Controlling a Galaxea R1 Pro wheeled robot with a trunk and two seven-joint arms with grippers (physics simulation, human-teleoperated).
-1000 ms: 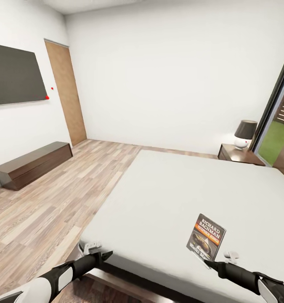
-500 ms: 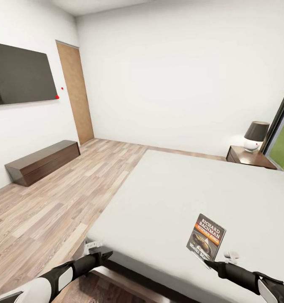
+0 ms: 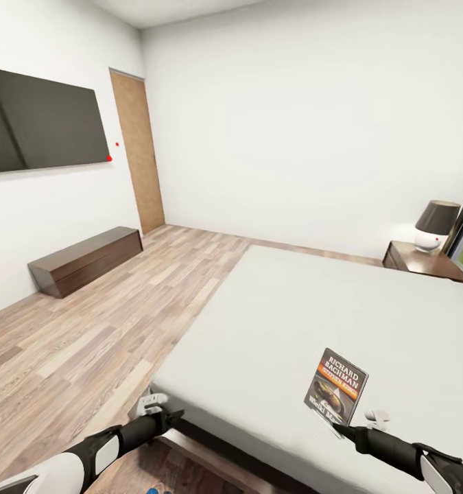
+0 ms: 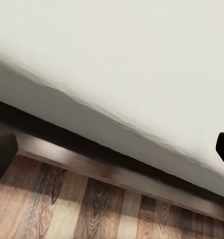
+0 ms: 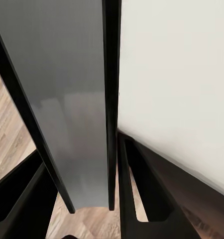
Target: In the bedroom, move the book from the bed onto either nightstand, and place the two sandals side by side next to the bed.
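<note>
At the far left a dark wall screen [image 3: 42,120] hangs above a long low dark cabinet [image 3: 87,261], with a tan door [image 3: 138,151] just right of them in the far corner and wood-plank floor [image 3: 87,329] running toward the near edge. The left hand [image 3: 164,413] hovers at the near left corner of the bed [image 3: 313,309], just off the mattress edge, its black fingers [image 4: 2,157] spread wide apart with nothing between them; the left wrist view looks past them at the mattress side, the dark frame rail and the floor. A sliver of bright blue [image 3: 152,490] shows on the floor at the very near edge, too small to identify. To the right, the right hand [image 3: 334,427] is clamped on the bottom edge of the book [image 3: 335,385], which stands raised above the near right of the mattress, long axis roughly upright and leaning slightly, cover facing the camera with the lettering at the top. In the right wrist view the book [image 5: 77,99] runs edge-on between the fingers [image 5: 142,199]. At the far right, beyond the bed, stands the nightstand [image 3: 423,262] with its lamp [image 3: 435,225].
</note>
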